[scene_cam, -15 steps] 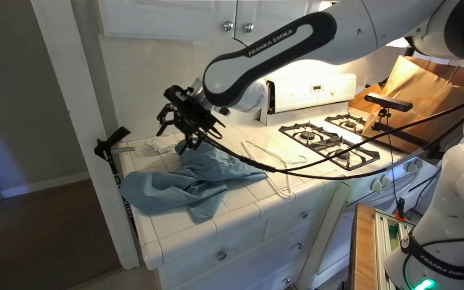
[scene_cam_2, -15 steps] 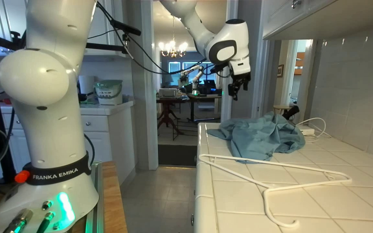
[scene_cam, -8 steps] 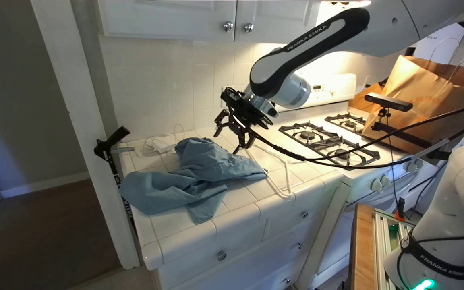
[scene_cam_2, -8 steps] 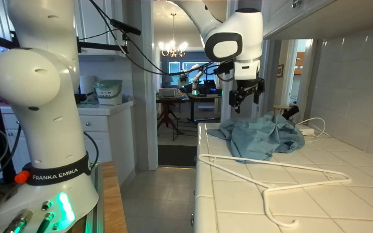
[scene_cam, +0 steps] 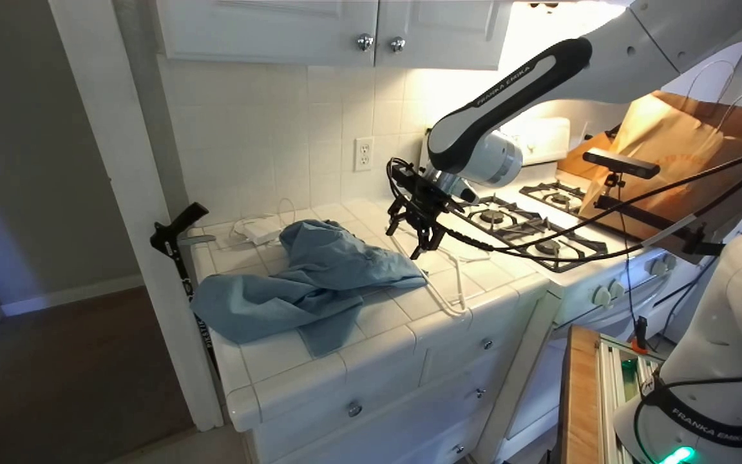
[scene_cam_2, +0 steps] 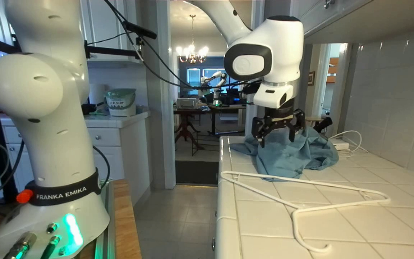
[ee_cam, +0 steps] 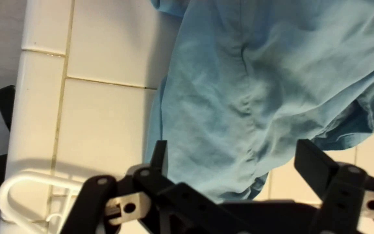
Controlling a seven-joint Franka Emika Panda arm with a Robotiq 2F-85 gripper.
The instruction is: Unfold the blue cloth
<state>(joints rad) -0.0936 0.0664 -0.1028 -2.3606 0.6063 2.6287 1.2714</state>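
Observation:
The blue cloth (scene_cam: pixel 339 261) lies crumpled in folds on the white tiled counter, one part reaching the counter's left edge in that exterior view. The same heap of cloth (scene_cam_2: pixel 286 160) is partly hidden behind my gripper (scene_cam_2: pixel 277 142) in an exterior view. My gripper (scene_cam: pixel 404 245) hangs above the cloth's stove-side end, its jaws wide apart and holding nothing. Seen from the wrist, the narrowing end of the cloth (ee_cam: pixel 213 113) lies below and between the fingertips of the gripper (ee_cam: pixel 232 145). The fingers appear to be above the fabric, without gripping it.
A white hanger (scene_cam_2: pixel 295 225) lies on the counter beside the cloth, near the gripper's lower left in the wrist view. The stove with black grates (scene_cam: pixel 548 245) and a paper bag (scene_cam: pixel 661 148) stand farther right. A small white box (scene_cam: pixel 260 231) sits by the wall.
My gripper has moved from above the cloth's middle toward the stove side and come down closer to the counter. It stays open. The cloth has not moved.

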